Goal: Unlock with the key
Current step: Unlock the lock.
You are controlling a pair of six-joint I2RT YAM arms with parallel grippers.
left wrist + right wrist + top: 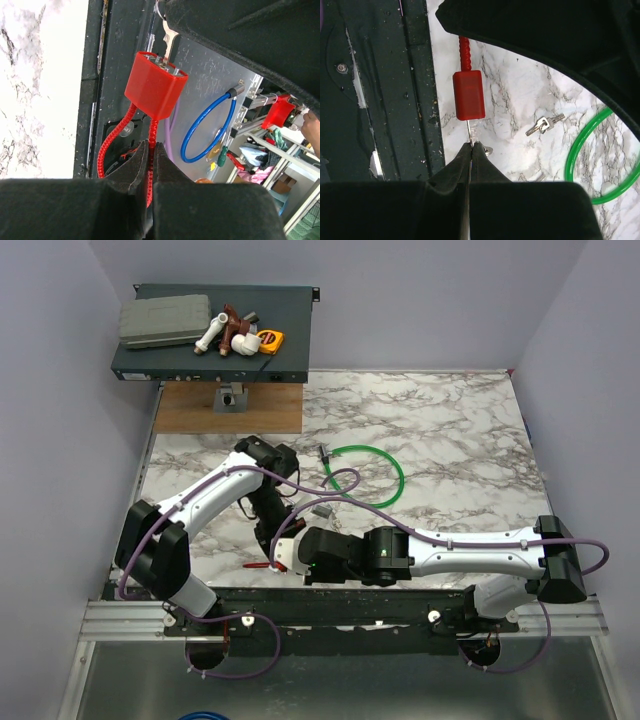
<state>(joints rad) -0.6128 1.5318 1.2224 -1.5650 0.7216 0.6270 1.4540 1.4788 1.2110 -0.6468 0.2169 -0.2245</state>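
Pinched tight in left gripper: red coiled cable, just below red lock body. Clamped fully closed in right gripper: key, thin silvery blade seen edge-on, tip entering end face of lock body. All near front edge of marble tabletop. Lying apart on marble: spare keys, near green cable loop. Beyond table edge in left wrist view: blue cable loop.
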